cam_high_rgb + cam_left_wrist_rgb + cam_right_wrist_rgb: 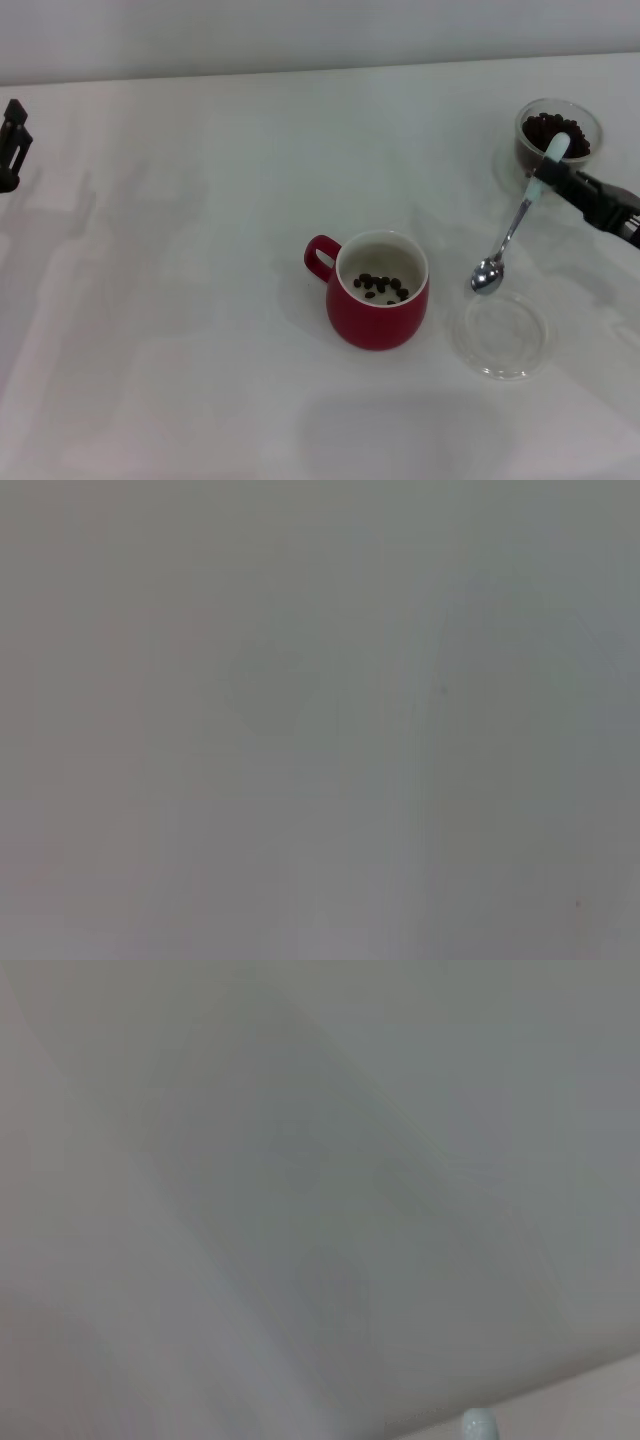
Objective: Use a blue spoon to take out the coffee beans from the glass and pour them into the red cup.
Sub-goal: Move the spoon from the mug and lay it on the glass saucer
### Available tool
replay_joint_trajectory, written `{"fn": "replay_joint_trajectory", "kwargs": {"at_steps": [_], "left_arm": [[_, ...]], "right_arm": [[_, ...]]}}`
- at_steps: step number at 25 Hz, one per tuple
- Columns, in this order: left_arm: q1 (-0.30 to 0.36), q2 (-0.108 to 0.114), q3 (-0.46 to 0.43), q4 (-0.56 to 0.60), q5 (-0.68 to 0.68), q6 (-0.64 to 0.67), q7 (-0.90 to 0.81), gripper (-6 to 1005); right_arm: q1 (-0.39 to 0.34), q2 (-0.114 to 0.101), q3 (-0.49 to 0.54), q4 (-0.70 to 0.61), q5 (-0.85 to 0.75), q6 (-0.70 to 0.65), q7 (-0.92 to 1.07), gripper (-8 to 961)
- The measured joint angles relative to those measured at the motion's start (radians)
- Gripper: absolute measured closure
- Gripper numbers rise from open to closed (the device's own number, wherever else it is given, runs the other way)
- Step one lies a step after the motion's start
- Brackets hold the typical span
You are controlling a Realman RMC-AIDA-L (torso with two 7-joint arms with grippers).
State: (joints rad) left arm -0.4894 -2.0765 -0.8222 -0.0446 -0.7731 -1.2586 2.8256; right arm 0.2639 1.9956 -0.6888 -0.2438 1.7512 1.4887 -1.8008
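No readable text, labels, brands, numbers or signs anywhere: none on the cup (378, 305), glass (556, 135), spoon (520, 218) or desk (200, 300).

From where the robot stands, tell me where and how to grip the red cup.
Take the red cup by its loop handle, coming from the robot's left. The handle juts out on that side with bare table around it, while the right tool holds the blue spoon.

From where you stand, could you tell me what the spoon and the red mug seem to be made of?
The pale-blue-handled spoon has a shiny, reflective bowl and neck, likely polished metal; its matte handle may be plastic. The squat red mug looks like glazed ceramic: smooth red outside, white inside.
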Motion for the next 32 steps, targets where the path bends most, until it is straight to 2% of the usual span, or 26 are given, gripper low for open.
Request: {"fn": "replay_joint_trajectory", "kwargs": {"at_steps": [17,32], "left_arm": [[-0.057,0.001,-0.002,0.013,-0.035,0.079,0.0,358],[-0.07,0.003,0.005,0.021,-0.053,0.08,0.0,359]], "right_arm": [[-0.048,-0.01,-0.01,0.0,-0.026,-0.021,-0.023,815],[-0.086,-0.001,-0.014,-0.005,-0.069,0.034,-0.073,816]]}}
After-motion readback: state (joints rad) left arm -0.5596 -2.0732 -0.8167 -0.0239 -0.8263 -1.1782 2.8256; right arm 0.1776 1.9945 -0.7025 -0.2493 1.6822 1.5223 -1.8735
